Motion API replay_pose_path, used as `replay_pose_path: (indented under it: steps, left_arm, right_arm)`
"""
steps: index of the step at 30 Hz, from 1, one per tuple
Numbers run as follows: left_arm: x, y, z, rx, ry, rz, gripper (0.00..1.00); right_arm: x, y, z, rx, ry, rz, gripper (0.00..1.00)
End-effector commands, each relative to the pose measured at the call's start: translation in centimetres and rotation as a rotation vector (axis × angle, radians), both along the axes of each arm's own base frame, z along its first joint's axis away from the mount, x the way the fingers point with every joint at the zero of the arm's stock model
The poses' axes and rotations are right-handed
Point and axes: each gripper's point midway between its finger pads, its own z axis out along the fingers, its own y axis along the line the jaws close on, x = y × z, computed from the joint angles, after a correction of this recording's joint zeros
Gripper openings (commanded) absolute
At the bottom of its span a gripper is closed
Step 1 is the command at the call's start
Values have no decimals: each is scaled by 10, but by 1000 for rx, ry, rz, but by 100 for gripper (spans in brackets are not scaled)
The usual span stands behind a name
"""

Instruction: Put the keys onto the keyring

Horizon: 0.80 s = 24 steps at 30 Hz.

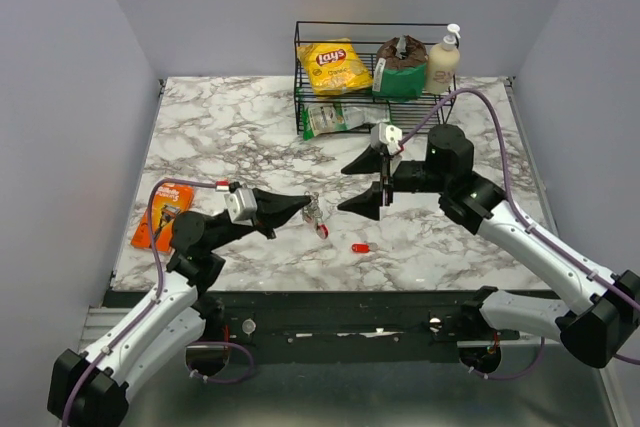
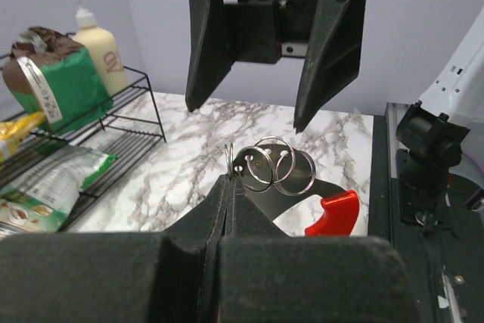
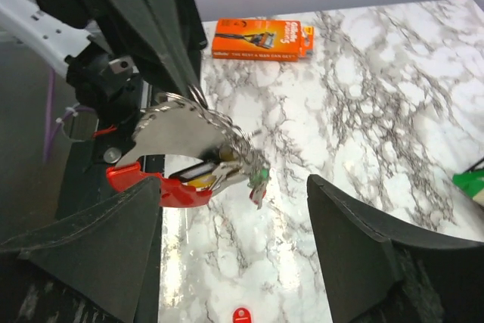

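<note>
The left end effector [image 1: 305, 206] pinched the keyring [image 2: 265, 166]; the right end effector [image 1: 343, 189], wide and empty, faced it closely.

The keyring [image 2: 266, 164], thin metal rings by a red oval loop [image 2: 333, 213], hangs aloft with a green-tagged key [image 3: 259, 178].

We read "Lay's" in the red roundel on the yellow chip bag [image 1: 335, 65], which lies on the wire rack [image 1: 372, 23]. On the orange razor pack [image 1: 152, 219], near the table's left edge, we make out "Gillette" in white. Its smaller print reads "THE BEST A MAN CAN GET". The soap bottle [image 2: 102, 54] carries a red mark and the green bag [image 2: 64, 88] a white printed strip. We can read neither.
</note>
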Motion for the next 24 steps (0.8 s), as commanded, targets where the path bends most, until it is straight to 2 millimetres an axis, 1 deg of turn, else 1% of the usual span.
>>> replay_pose_path:
  steps: [1, 5, 6, 7, 9, 10, 12, 13, 14, 15, 16, 17, 19, 20, 23, 24]
  left_arm:
    - [3, 4, 18, 25, -131, 72, 0]
    - [-3, -2, 12, 130, -171, 58, 0]
    - [-8, -6, 11, 144, -182, 42, 0]
    - [-11, -7, 8, 169, -190, 28, 0]
    - [-13, -7, 1, 230, -206, 26, 0]
    - [-14, -7, -1, 251, -207, 24, 0]
    - [-14, -3, -8, 302, -206, 37, 0]
    - [-15, -1, -9, 313, -205, 41, 0]
    - [-15, 1, -14, 338, -197, 48, 0]
    - [-16, 3, -15, 341, -198, 52, 0]
    - [-17, 5, -16, 350, -195, 54, 0]
    - [-16, 7, -19, 358, -196, 62, 0]
    - [-15, 12, -23, 371, -184, 91, 0]
    - [-14, 14, -30, 384, -172, 102, 0]
    - [-14, 18, -34, 381, -167, 120, 0]
    - [-15, 19, -33, 378, -169, 124, 0]
  right_arm:
    - [19, -8, -16, -17, 39, -143, 86]
    - [18, -13, -39, -53, 110, -182, 87]
    - [18, -14, -43, -60, 122, -187, 87]
    - [16, -16, -54, -82, 148, -191, 87]
    - [14, -19, -65, -106, 181, -205, 87]
    - [15, -23, -77, -134, 211, -232, 87]
    - [15, -27, -93, -175, 251, -263, 87]
    - [17, -32, -110, -225, 290, -300, 87]
    - [18, -36, -124, -258, 337, -335, 87]
    - [18, -37, -133, -289, 356, -357, 87]
    - [19, -43, -150, -339, 417, -411, 86]
    - [17, -45, -160, -358, 468, -439, 85]
    - [18, -53, -177, -401, 531, -514, 84]
    - [17, -54, -185, -415, 569, -536, 82]
    - [15, -63, -211, -489, 644, -605, 77]
    - [16, -64, -216, -509, 659, -617, 75]
